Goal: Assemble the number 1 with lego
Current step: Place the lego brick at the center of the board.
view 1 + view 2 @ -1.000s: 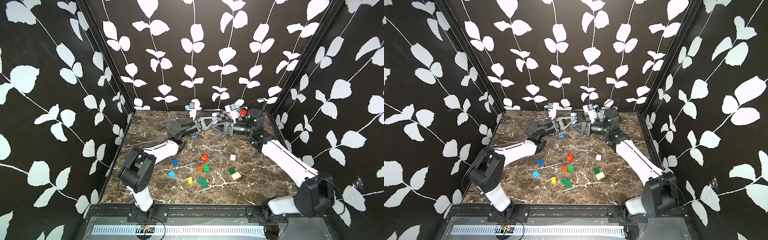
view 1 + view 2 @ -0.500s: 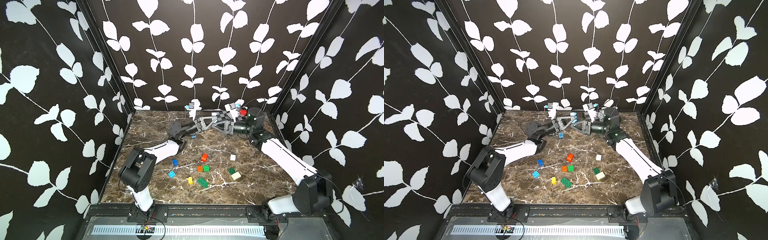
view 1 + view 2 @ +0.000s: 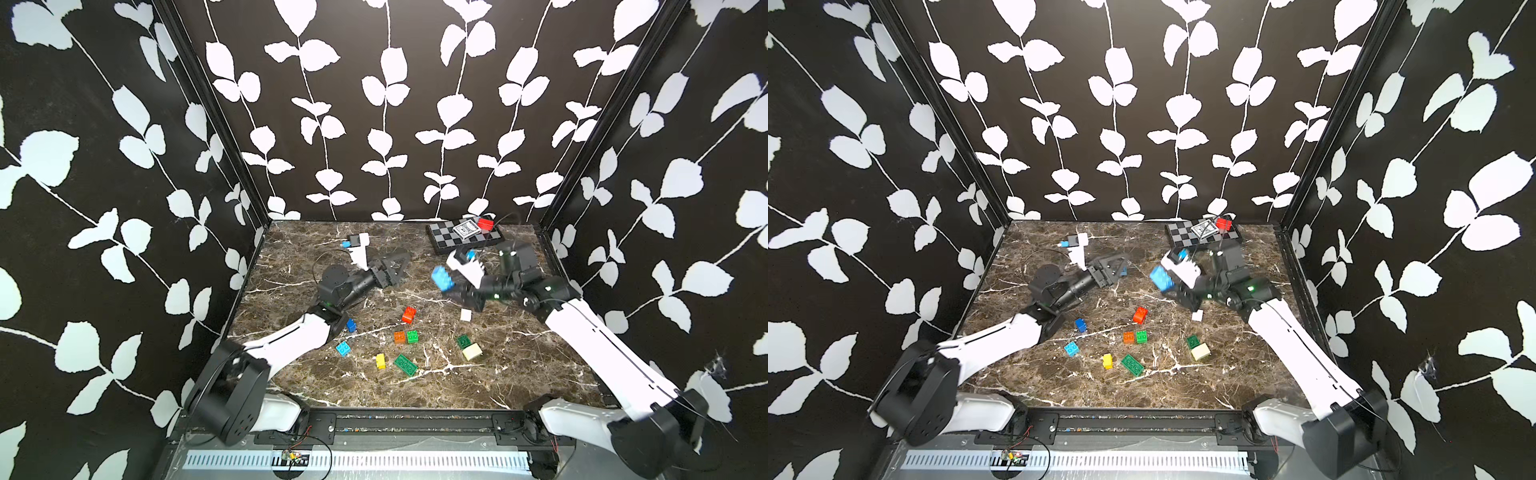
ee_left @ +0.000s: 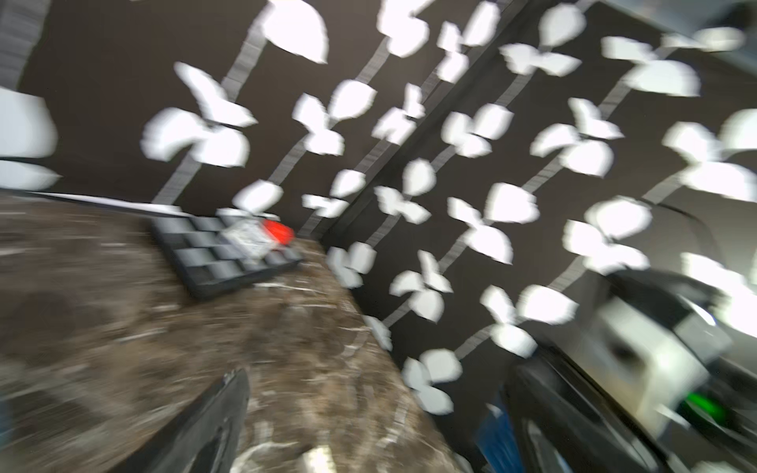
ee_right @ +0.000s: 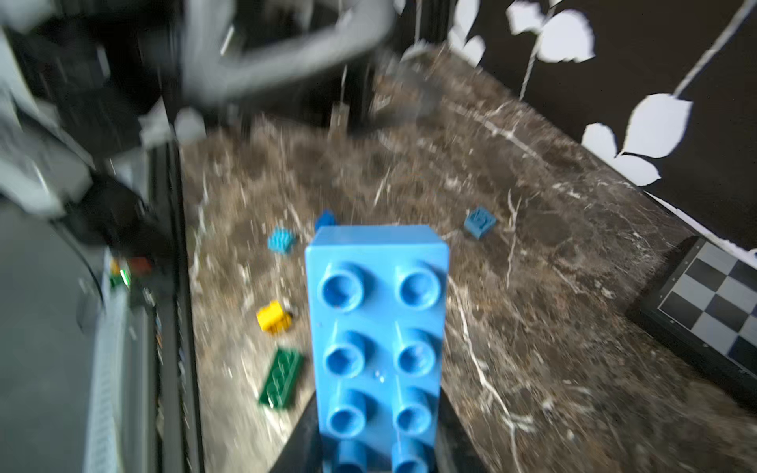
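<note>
My right gripper (image 3: 455,291) is shut on a long blue lego brick (image 3: 442,278), held in the air over the back right of the table; the brick's studs (image 5: 377,340) face the right wrist camera. To its left, my left gripper (image 3: 395,270) hangs open with nothing between its fingers (image 4: 221,417), a clear gap apart from the brick. Loose lego lies mid-table: red (image 3: 409,314), orange (image 3: 399,337), green (image 3: 412,336), blue (image 3: 351,325), light blue (image 3: 343,348), yellow (image 3: 380,361), a long dark green one (image 3: 405,365), cream (image 3: 472,351), white (image 3: 466,315).
A black chessboard (image 3: 446,245) lies at the back right corner with a card and a red brick (image 3: 485,224) on it. A small blue brick (image 3: 1122,272) lies by the left gripper. Leaf-patterned walls close in three sides.
The grippers met at the back over the blue brick. The left one has opened and drawn back left; the right one has shut on the brick and carried it right and forward.
</note>
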`<act>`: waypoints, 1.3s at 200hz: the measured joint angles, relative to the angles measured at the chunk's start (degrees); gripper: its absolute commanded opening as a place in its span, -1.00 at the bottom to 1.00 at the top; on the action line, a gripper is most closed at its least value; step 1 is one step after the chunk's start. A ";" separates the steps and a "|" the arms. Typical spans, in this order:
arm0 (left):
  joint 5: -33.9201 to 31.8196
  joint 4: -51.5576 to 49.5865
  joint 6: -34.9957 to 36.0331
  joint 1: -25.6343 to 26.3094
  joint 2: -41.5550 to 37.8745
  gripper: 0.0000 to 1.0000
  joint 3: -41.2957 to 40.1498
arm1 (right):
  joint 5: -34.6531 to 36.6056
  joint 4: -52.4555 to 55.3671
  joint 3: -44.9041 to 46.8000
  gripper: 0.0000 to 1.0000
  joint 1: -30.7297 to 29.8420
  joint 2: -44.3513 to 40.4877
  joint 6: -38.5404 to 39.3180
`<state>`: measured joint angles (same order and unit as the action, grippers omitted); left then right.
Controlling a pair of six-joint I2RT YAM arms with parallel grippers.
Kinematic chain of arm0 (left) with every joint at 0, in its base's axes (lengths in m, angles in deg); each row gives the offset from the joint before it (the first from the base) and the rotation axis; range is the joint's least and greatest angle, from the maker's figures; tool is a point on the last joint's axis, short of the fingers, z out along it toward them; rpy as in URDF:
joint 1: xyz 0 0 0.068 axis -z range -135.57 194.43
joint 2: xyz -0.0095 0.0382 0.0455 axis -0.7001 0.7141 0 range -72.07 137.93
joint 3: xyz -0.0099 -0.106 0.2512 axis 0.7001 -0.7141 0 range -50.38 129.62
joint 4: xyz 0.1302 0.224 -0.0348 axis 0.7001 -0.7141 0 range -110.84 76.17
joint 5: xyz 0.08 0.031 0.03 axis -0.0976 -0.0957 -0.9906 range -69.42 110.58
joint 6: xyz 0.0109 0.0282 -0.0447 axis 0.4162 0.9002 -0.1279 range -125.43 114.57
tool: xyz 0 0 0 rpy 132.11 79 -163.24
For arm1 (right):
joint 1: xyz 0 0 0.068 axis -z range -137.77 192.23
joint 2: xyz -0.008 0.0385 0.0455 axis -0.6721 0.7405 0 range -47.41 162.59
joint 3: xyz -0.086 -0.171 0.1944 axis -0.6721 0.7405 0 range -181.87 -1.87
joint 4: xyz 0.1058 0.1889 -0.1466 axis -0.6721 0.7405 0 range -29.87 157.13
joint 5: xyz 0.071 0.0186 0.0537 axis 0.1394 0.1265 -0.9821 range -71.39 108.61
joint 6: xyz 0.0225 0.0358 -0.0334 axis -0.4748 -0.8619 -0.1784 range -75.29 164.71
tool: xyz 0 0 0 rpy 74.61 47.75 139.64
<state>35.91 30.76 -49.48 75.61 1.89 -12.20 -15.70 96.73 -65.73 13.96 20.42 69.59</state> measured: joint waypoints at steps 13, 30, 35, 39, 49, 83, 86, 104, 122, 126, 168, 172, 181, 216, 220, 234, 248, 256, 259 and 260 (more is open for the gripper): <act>-7.23 -6.62 2.12 -0.35 -3.93 0.98 -0.94 | 4.83 5.81 2.12 -0.80 -4.13 0.35 7.65; -14.75 -14.36 3.54 -1.25 -7.89 0.98 -1.53 | 10.58 11.10 5.35 -0.81 -8.61 1.64 14.29; -16.63 -16.35 3.63 -1.51 -8.87 0.97 -1.75 | 12.35 12.44 6.34 -0.81 -9.79 2.03 15.89; -18.29 -17.92 3.65 -1.75 -9.57 0.98 -1.97 | 13.42 13.18 6.88 -0.81 -10.38 2.29 16.65; -21.09 -21.44 3.56 -2.16 -11.13 0.97 -2.69 | 16.20 14.86 8.00 -0.81 -11.89 3.10 18.58; -28.72 -29.14 2.16 -2.91 -14.10 0.97 -6.58 | 22.71 16.15 8.44 -0.81 -14.69 8.96 22.18; -28.96 -29.68 2.05 -2.91 -14.19 0.97 -6.86 | 23.12 16.13 8.39 -0.81 -14.86 9.66 22.36; -30.45 -32.20 1.66 -2.95 -14.47 0.97 -7.72 | 24.87 15.52 8.09 -0.81 -15.96 14.73 23.26; -31.19 -33.97 1.64 -2.95 -14.80 0.97 -7.74 | 25.97 14.40 7.50 -0.81 -16.87 19.21 23.52; -31.30 -34.29 1.64 -2.95 -14.95 0.97 -7.74 | 26.18 14.03 7.32 -0.81 -17.00 20.00 23.52; -31.98 -35.87 1.92 -2.99 -16.44 0.97 -7.76 | 27.45 9.33 5.99 -0.74 -17.57 25.70 23.30; -32.02 -35.93 1.97 -2.99 -16.50 0.97 -7.76 | 27.58 8.83 5.92 -0.72 -17.59 26.18 23.28; -32.06 -36.15 2.12 -2.99 -16.61 0.97 -7.76 | 27.91 7.89 5.84 -0.69 -17.66 27.28 23.10; -32.00 -37.46 2.71 -3.08 -16.63 0.97 -7.72 | 28.94 5.51 5.81 -0.32 -17.94 29.81 21.73; -31.95 -37.66 2.75 -3.10 -16.61 0.97 -7.69 | 29.07 5.38 5.81 -0.28 -17.94 29.88 21.51; -31.85 -38.21 2.99 -3.17 -16.48 0.97 -7.56 | 29.31 4.81 5.81 -0.16 -17.99 29.92 21.05; -31.67 -38.32 3.17 -3.28 -16.11 0.97 -7.45 | 29.42 4.35 5.81 -0.04 -18.10 29.92 20.37; -31.54 -38.34 3.19 -3.34 -15.82 0.97 -7.41 | 29.40 4.24 5.81 0.11 -18.14 29.92 20.20; -31.45 -38.36 3.19 -3.37 -15.74 0.97 -7.37 | 29.40 4.22 5.81 0.17 -18.14 29.92 20.20; -31.43 -38.38 3.19 -3.39 -15.72 0.97 -7.37 | 29.35 4.17 5.81 0.20 -18.16 29.92 20.11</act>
<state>4.48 -7.62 -46.29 72.22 -13.83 -19.57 13.66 100.90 -59.91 -4.21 50.34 89.70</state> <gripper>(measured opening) 0.985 0.491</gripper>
